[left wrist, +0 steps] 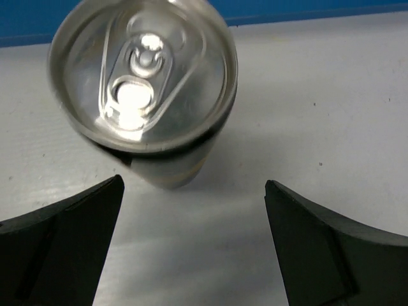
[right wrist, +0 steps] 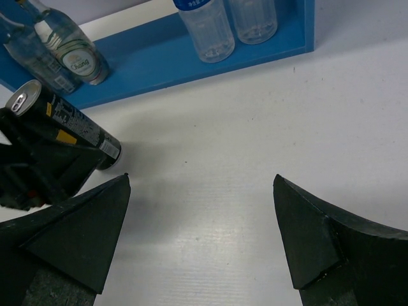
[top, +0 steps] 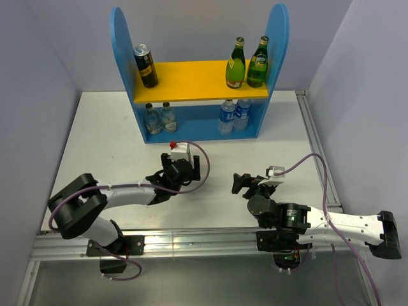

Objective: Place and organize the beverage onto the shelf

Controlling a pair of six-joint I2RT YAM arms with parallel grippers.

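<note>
On the white table (top: 95, 146) between pale walls (top: 38, 76), the shelf (top: 278, 38) stood at the back.
Its yellow board (top: 191, 80) held one can (top: 145, 65) left, two green bottles (top: 236, 64) right, with water bottles (top: 227, 116) below. A second can (left wrist: 143, 70) stood just beyond the spread jaws of the left gripper (left wrist: 194, 191). The right gripper (right wrist: 201, 185) gaped too, apart from it.

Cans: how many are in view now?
2. One can on the yellow board, left end; the other can on the table just ahead of the left tool. None seems hidden.
</note>
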